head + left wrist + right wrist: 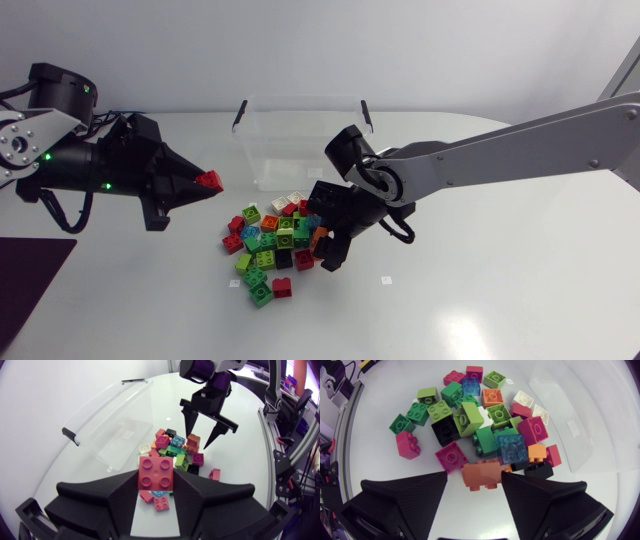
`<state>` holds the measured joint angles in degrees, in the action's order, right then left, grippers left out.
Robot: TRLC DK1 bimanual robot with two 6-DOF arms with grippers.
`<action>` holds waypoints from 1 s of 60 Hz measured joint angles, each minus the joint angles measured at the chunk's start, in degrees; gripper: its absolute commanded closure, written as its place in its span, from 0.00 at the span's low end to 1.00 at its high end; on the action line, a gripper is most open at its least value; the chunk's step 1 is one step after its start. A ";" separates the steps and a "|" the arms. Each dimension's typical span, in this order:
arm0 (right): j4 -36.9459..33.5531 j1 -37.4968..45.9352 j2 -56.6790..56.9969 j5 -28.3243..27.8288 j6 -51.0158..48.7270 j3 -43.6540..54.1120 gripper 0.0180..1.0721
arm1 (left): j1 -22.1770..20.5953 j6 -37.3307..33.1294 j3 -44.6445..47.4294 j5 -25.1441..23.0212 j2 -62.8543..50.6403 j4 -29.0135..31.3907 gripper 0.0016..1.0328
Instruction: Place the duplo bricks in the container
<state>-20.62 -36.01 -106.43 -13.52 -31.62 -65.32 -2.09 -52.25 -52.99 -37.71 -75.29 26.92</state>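
The left jaws are clamped on a red brick (156, 474), held in the air beside the container (300, 140). The other bricks (275, 245) lie in a loose heap on the desk (470, 300) just in front of the container. The right jaws stand apart over the heap, with an orange brick (482, 474) between them, not gripped. The bricks look light, stiff and smooth, so I would take each on two flat sides. The container is open on top, and its near wall must be cleared.
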 measured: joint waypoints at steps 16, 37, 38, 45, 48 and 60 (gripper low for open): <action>1.57 0.13 -0.20 -0.02 -0.22 -0.04 0.70 | -1.27 4.74 -6.34 -0.28 -4.87 -3.93 0.72; -0.81 1.75 -0.13 -1.29 -0.63 -1.07 0.76 | -2.10 10.91 -16.55 -0.42 -13.97 -6.71 0.72; -1.05 1.92 0.04 -1.29 -0.61 -1.07 0.76 | -2.25 11.41 -17.57 -0.42 -14.75 -6.93 0.72; -1.73 2.12 1.97 -1.29 -0.59 -1.07 0.76 | -3.72 13.35 -21.57 -0.42 -17.81 -7.54 0.71; -1.75 2.34 3.06 -1.29 -0.50 -1.29 0.76 | -4.44 14.16 -23.04 -0.44 -19.10 -7.56 0.71; -1.88 3.93 5.64 -1.33 1.14 -4.24 0.75 | -5.70 18.67 -29.55 0.17 -26.10 -9.66 0.71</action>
<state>-22.50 -32.08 -100.79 -14.85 -30.48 -69.56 -7.79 -33.58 -82.54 -37.54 -101.38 17.26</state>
